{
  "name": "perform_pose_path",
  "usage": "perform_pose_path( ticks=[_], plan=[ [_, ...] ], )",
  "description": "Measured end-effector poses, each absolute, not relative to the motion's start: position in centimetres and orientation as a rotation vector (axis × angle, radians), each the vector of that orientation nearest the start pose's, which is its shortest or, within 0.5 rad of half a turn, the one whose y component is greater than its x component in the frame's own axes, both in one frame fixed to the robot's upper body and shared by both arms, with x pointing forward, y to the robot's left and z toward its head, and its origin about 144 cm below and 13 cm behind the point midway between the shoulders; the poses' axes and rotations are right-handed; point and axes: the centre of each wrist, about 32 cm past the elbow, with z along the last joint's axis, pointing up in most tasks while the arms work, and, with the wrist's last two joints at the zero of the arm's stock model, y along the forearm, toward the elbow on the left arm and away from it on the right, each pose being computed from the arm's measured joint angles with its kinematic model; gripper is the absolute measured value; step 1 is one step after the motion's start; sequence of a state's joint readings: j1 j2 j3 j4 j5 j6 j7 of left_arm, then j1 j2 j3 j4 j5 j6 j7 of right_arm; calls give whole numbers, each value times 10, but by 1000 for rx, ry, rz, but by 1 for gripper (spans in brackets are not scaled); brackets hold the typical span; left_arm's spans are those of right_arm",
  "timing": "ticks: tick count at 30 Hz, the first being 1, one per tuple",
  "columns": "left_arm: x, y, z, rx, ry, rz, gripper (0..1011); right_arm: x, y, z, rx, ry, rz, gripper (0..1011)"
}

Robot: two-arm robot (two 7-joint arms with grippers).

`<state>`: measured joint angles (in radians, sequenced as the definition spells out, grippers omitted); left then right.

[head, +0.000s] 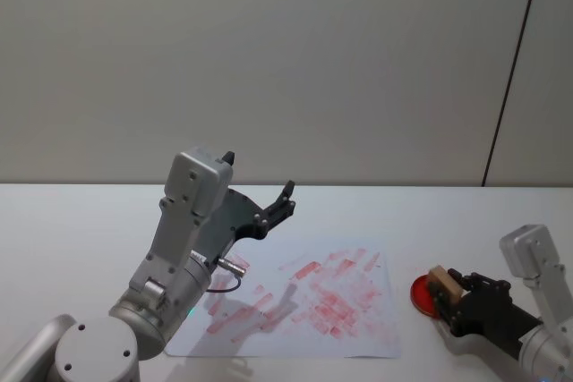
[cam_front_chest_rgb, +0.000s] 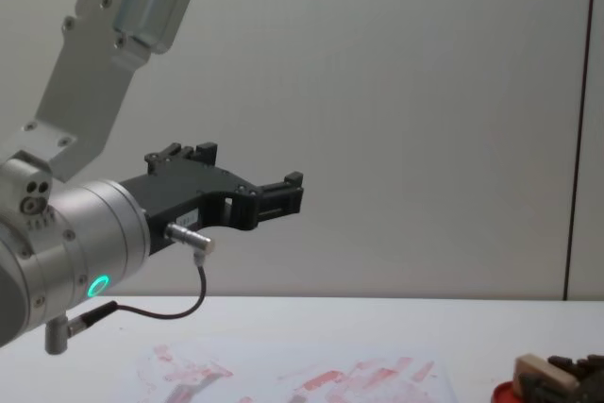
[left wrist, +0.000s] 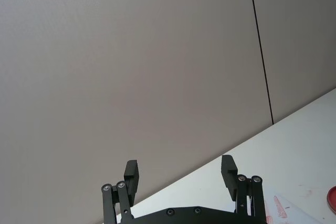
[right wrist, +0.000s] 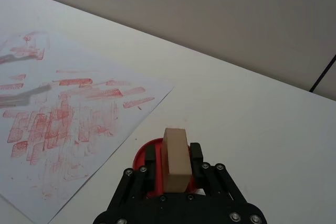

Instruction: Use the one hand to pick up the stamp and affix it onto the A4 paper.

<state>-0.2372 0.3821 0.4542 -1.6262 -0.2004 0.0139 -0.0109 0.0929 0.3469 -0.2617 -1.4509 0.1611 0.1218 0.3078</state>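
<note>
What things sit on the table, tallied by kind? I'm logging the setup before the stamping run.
Stamp, tan wood, held in the right gripper fingers: 1
Ink pad, round and red, under the stamp: 1
A4 paper, white with red prints: 1
Total: 3

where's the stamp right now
The stamp is gripped in the right claw, over the red ink pad at the table's right side, just right of the A4 paper.
</note>
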Motion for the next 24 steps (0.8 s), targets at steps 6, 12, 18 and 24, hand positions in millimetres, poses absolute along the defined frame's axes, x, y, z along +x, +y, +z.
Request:
perform_pose_path(
  ticks=[6, 12, 18, 24],
  plan=[
    [492, 198, 1204, 61, -268, 1124, 1002, 476, -264, 1125, -323, 45, -1053, 508],
    [492, 198, 1204, 61, -268, 1124, 1003, 476, -263, 1128, -302, 49, -1055, 708],
    [492, 198, 1204, 61, -268, 1124, 1003, 475, -261, 1138, -247, 32, -1061, 881],
    [492, 198, 1204, 61, -268, 1124, 1002, 475, -257, 1148, -197, 15, -1065, 1001]
  ],
)
